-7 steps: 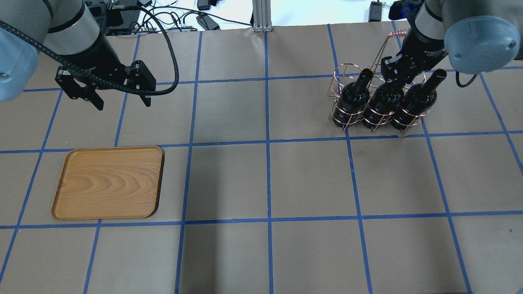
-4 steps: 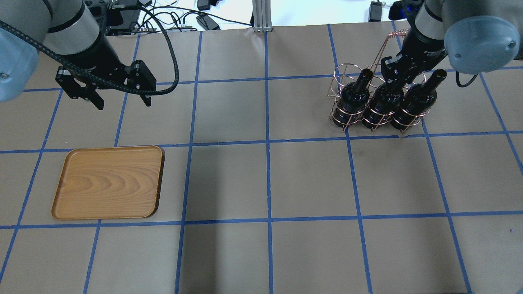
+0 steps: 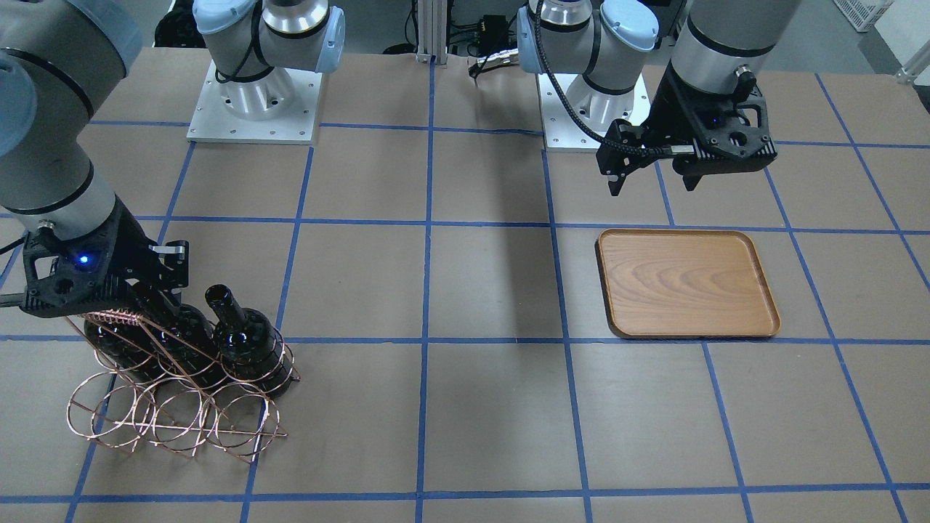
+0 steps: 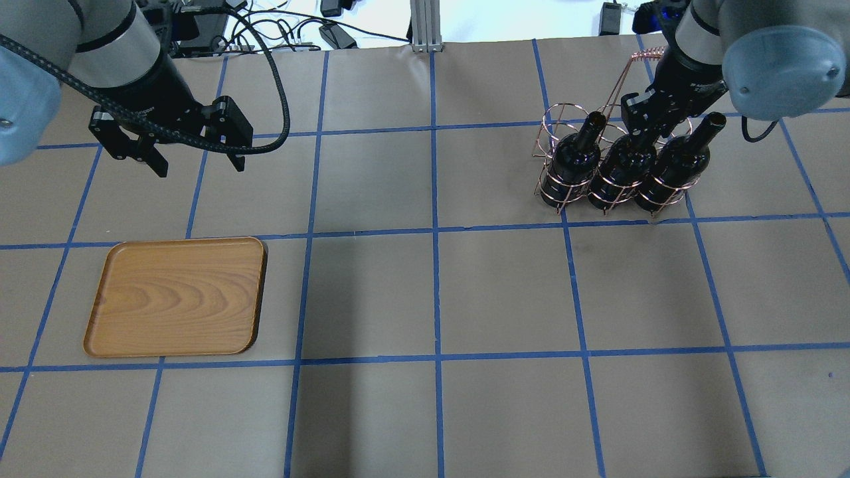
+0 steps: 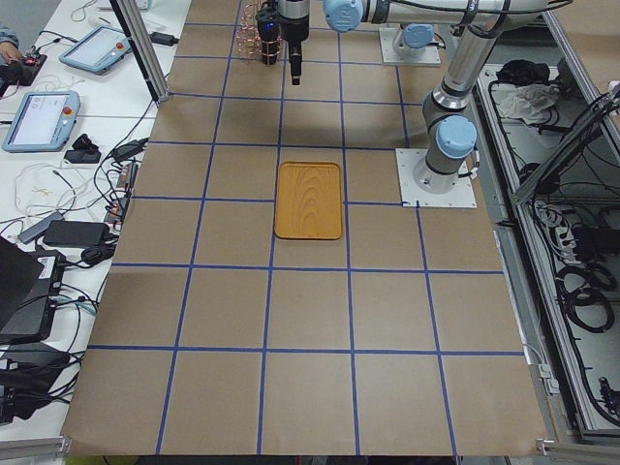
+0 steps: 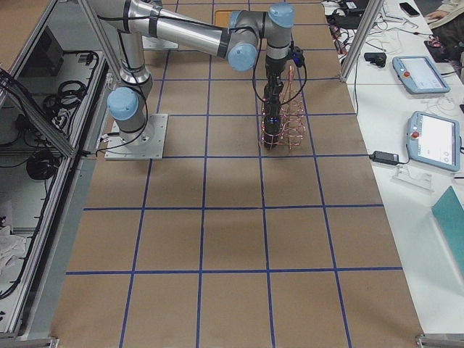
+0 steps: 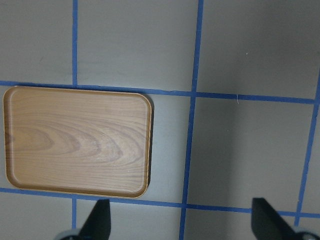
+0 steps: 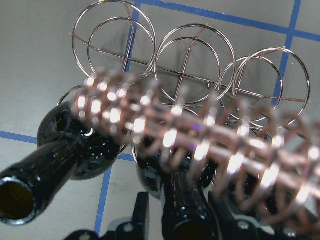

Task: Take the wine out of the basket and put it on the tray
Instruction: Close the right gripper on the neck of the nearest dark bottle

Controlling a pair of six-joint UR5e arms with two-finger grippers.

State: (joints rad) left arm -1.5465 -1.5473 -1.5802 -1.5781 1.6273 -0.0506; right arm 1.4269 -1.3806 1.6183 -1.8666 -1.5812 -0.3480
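right gripper (image 8: 181, 220) down at neck of middle bottle (image 4: 621, 169), one finger each side; cannot tell if squeezing or just near. bottle stands in basket (image 3: 178, 428) on robot's right, between neighbour bottles (image 4: 674, 166). tray (image 4: 179, 299) bare, well apart on other side. left gripper (image 4: 199, 167) spread wide, hanging near tray. to do well: squeeze neck tight, lift straight up out of ring, mind wire bar (image 8: 200, 142) close above, don't drag basket along.
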